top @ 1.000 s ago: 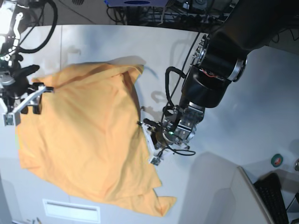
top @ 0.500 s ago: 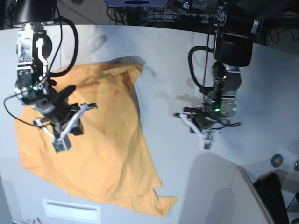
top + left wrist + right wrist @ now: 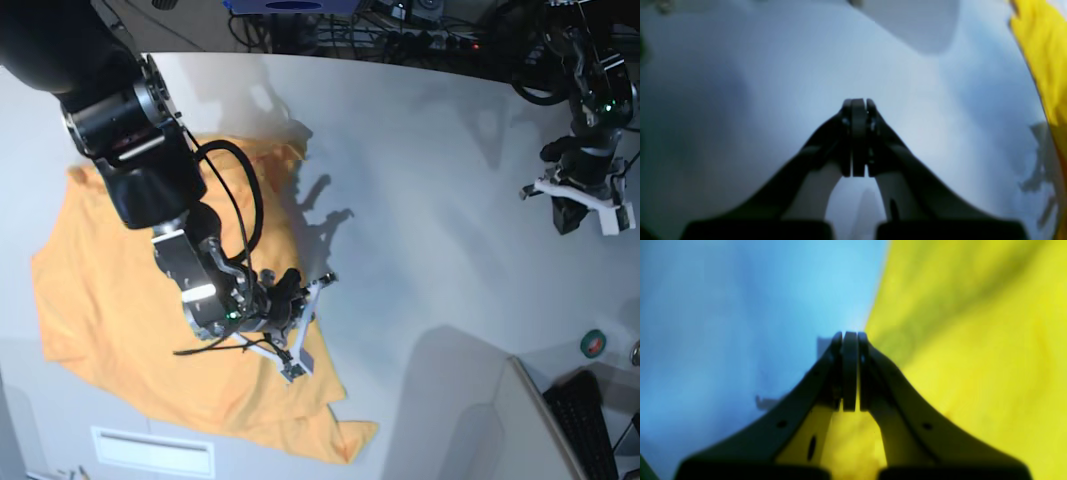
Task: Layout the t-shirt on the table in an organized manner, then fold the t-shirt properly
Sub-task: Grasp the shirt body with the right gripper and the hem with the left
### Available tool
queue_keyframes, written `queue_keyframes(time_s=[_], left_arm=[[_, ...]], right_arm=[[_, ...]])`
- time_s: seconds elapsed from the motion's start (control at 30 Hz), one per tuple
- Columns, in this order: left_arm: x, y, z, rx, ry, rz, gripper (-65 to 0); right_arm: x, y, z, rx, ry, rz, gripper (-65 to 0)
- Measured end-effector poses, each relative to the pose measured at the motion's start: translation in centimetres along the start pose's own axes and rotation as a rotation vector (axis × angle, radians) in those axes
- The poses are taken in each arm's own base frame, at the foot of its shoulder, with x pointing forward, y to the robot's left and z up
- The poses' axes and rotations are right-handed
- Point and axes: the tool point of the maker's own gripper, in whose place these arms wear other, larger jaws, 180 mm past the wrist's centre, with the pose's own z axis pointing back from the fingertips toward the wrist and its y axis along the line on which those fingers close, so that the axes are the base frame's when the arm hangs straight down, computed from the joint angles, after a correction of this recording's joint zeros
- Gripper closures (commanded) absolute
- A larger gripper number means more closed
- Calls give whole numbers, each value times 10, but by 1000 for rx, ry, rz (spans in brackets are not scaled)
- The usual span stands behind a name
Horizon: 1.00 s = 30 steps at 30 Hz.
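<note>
You have one t-shirt point(image 3: 140, 300) here, lying crumpled and partly doubled over itself on the robot's right part of the one table point(image 3: 420, 170), with a loose corner trailing toward the near edge. Two grippers are in play. Your right gripper point(image 3: 300, 325) sits at the shirt's inner edge with its jaws pressed together; the right wrist view shows the fingertips meeting with no fabric visibly caught between them, the cloth edge running just beside them, so treat it as clenched on nothing. Your left gripper point(image 3: 585, 205) is also clenched and empty, well apart from the shirt over bare table on the far side. The main risk, as I judge it: if you pull now assuming a grip, the right arm comes away empty, or its closed tips drag and bunch the cloth further. Reopen before you commit to that edge. With the left arm so far off, any one-handed tug is likely to skew the shirt rather than spread it flat.
</note>
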Motion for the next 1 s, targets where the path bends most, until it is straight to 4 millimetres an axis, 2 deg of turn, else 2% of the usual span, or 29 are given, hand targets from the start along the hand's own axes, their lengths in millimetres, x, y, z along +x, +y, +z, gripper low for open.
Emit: queue_keyframes(time_s=[0.1, 0.2, 0.27, 0.37, 0.47, 0.57, 0.73, 0.9, 1.0], left_arm=[[-27, 28, 16, 69, 76, 27, 0], [-19, 40, 20, 96, 47, 34, 0], [-13, 41, 20, 96, 27, 35, 0], [-15, 42, 21, 98, 35, 36, 0], [-15, 41, 20, 96, 32, 37, 0], [-14, 39, 19, 91, 31, 37, 0], [-13, 40, 19, 92, 32, 32, 0], [-11, 40, 18, 92, 28, 35, 0], [-2, 39, 13, 93, 6, 42, 0]], right_arm=[[-15, -13, -14, -58, 28, -63, 0], [-31, -31, -18, -129, 28, -103, 0], [-40, -35, -19, -138, 47, -112, 0], [-46, -34, -21, -137, 62, -118, 0], [-57, -25, -24, -121, 68, -127, 0], [-57, -15, -28, -112, 47, -137, 0], [-59, 10, -33, -81, 57, -12, 0], [-65, 31, -33, -47, 42, -6, 0], [-73, 54, -30, -17, 72, 72, 0]])
